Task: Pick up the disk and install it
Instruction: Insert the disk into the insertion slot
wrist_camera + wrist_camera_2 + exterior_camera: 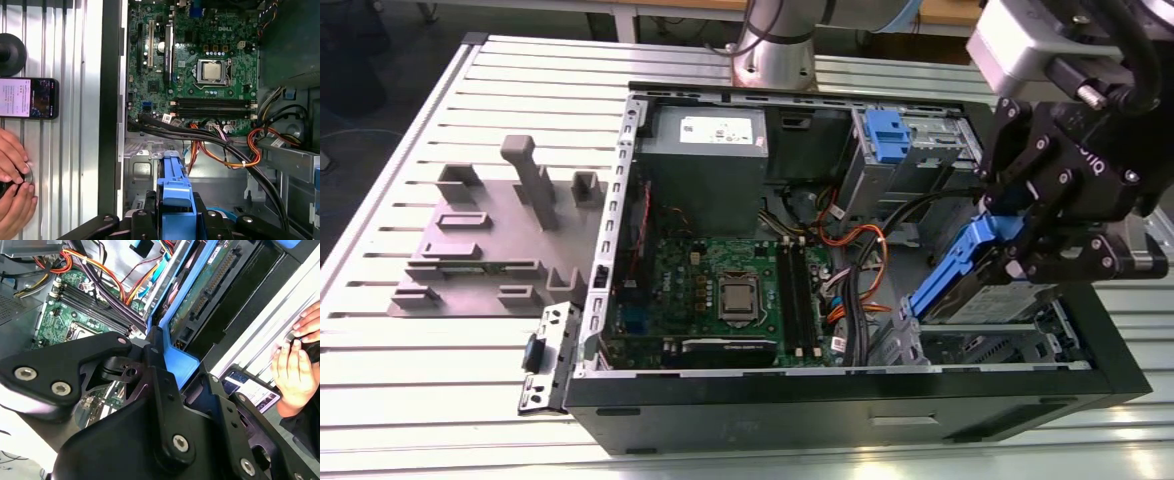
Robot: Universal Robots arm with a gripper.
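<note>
Disk (955, 270) hangs tilted, clamped in the gripper (1019, 262), its lower end inside the computer case (827, 395).

White sticker (720, 128) on power supply (700, 175): print too small. Phone screen (26, 98): text unreadable.

My pincer (1019, 262) is matt black metal; the disk (983, 299) wears smooth blue plastic; the table (427, 385) is ribbed bare metal.
</note>
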